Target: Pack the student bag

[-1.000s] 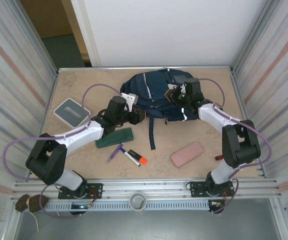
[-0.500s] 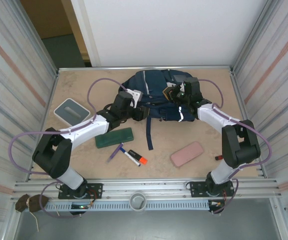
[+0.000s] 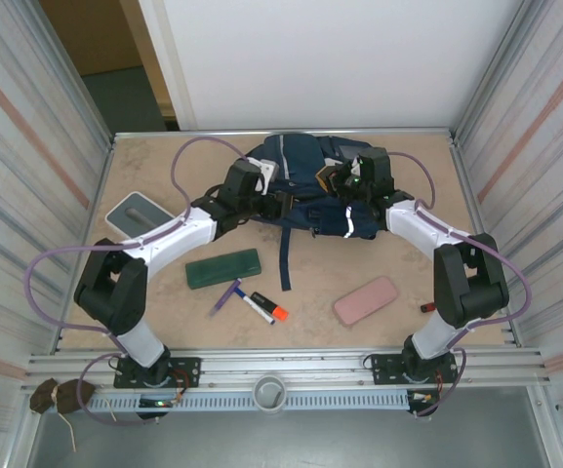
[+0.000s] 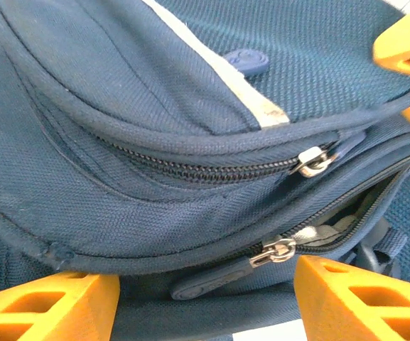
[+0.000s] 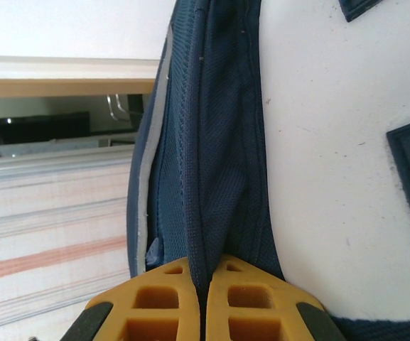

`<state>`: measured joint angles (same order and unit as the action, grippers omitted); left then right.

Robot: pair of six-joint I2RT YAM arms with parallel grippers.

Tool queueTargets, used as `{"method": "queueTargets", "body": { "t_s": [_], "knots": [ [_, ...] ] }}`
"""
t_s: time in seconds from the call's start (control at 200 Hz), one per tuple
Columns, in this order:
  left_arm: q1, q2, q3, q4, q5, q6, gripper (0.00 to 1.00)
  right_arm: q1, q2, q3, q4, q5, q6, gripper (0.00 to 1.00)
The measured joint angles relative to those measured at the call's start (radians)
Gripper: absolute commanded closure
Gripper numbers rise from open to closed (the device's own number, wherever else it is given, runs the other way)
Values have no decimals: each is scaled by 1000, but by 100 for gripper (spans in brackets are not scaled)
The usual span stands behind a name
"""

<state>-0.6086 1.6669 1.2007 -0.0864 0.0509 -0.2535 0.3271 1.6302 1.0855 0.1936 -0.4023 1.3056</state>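
The student bag (image 3: 305,175), navy with white stripes, lies at the back middle of the table. My left gripper (image 3: 279,203) is at its front-left side. In the left wrist view my left gripper (image 4: 205,305) is open, its orange fingers (image 4: 41,305) standing wide on either side of a dark rubber zipper tab (image 4: 215,278) on a metal slider (image 4: 279,250). That zipper gapes a little to the right. A second slider (image 4: 311,162) sits on the pocket above. My right gripper (image 3: 344,182) is at the bag's right top. In the right wrist view my right gripper (image 5: 206,298) is shut on a fold of the bag's fabric (image 5: 212,142).
In front of the bag lie a green pencil case (image 3: 223,267), a purple pen (image 3: 226,295), an orange-capped marker (image 3: 264,307) and a pink case (image 3: 366,299). A grey box (image 3: 140,215) sits at the left, a small red thing (image 3: 426,307) at the right. A dark strap (image 3: 285,255) trails forward.
My left arm has moved a little back at the bag's front-left side, its jaws widening. The bag has stayed about where it was.
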Motion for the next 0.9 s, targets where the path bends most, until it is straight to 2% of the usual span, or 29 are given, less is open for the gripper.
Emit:
{"method": "queueTargets", "body": {
  "t_s": [0.22,0.526,0.902],
  "knots": [
    [6,38,18,-28,42,-13,37,-2,8,14,-11,-18,1,100],
    [27,96,54,-33,140,-21,55,-18,19,20,-12,-19,2,100],
    [31,106,69,-38,194,-2,71,-30,21,20,-5,-26,2,100]
  ]
}}
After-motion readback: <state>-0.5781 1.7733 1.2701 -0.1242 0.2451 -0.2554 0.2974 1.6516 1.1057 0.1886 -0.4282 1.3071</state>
